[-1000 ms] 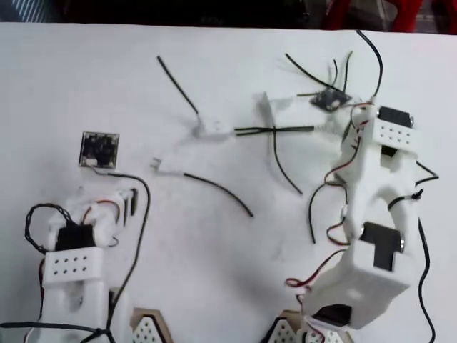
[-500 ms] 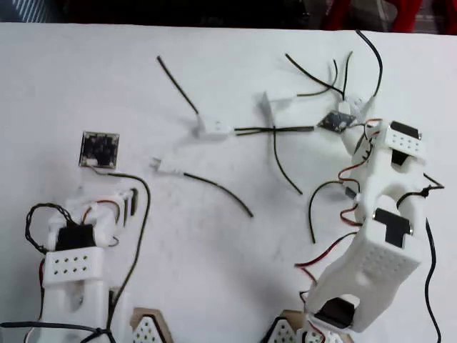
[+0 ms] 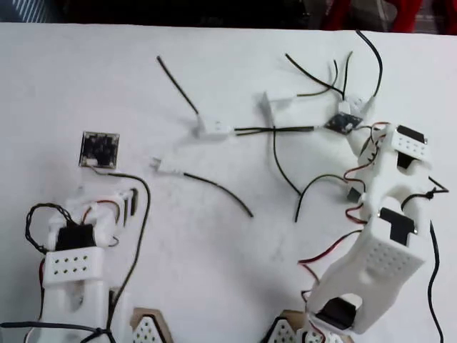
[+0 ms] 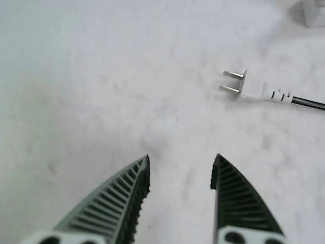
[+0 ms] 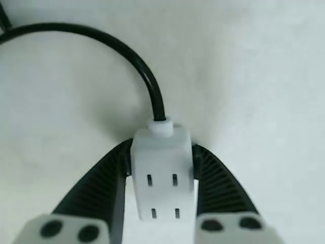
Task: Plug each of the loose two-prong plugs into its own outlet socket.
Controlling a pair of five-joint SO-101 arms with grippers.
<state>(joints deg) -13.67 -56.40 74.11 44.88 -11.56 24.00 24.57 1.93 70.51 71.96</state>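
Note:
A loose white two-prong plug (image 3: pixel 158 165) (image 4: pixel 249 87) lies on the white table, its black cord (image 3: pixel 218 189) trailing toward the middle. My left gripper (image 4: pixel 180 165) (image 3: pixel 128 204) stands open a short way from the plug, nothing between its fingers. My right gripper (image 5: pixel 162 150) (image 3: pixel 353 191) is shut on a white outlet socket (image 5: pixel 162 175), whose slots face the camera. Its black cord (image 5: pixel 127 56) (image 3: pixel 314 187) curves away over the table. Another white outlet socket (image 3: pixel 213 128) lies at the middle back with a cord running toward the back left.
More black cords cross near the middle back (image 3: pixel 275 131), beside a white piece (image 3: pixel 275 100). A small black board (image 3: pixel 100 148) lies at the left and another (image 3: pixel 343 123) beside the right arm. Red and black arm wires (image 3: pixel 335 250) hang along the right arm.
The right arm has drawn back toward the near right, taking the socket and its cord along; the cord's loose end has swung left. The left arm and the loose plug have not moved.

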